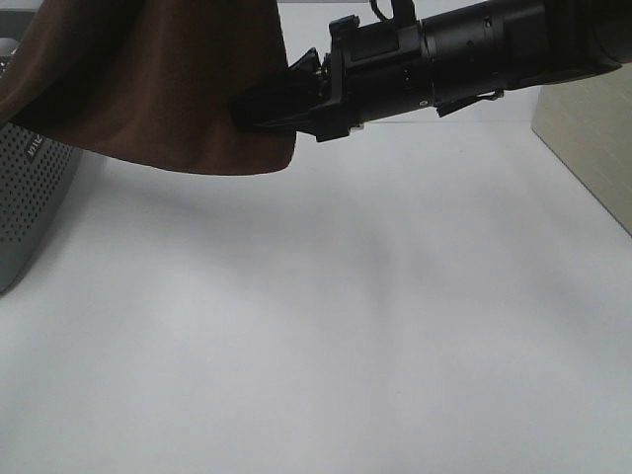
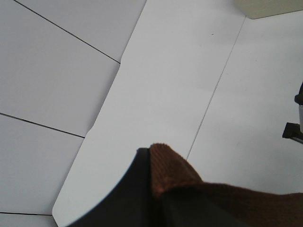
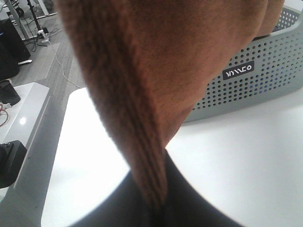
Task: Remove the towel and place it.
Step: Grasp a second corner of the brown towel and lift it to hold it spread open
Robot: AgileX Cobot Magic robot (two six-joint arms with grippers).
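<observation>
The dark brown towel [image 1: 148, 79] hangs in the air at the top left of the exterior high view, above the white table [image 1: 346, 326]. My right gripper [image 1: 249, 112] reaches across from the right and is shut on the towel's right edge. In the right wrist view the towel's hem [image 3: 128, 104] runs down into the closed jaws of the gripper [image 3: 154, 208]. In the left wrist view my left gripper [image 2: 155, 189] is shut on a towel corner [image 2: 173, 170], held above the table. The left arm is out of the exterior high view. No white tag shows.
A grey perforated basket [image 1: 30, 197] stands at the table's left edge, partly under the towel; it also shows in the right wrist view [image 3: 255, 80]. A beige box [image 1: 592, 148] stands at the right edge and also shows in the left wrist view [image 2: 270, 7].
</observation>
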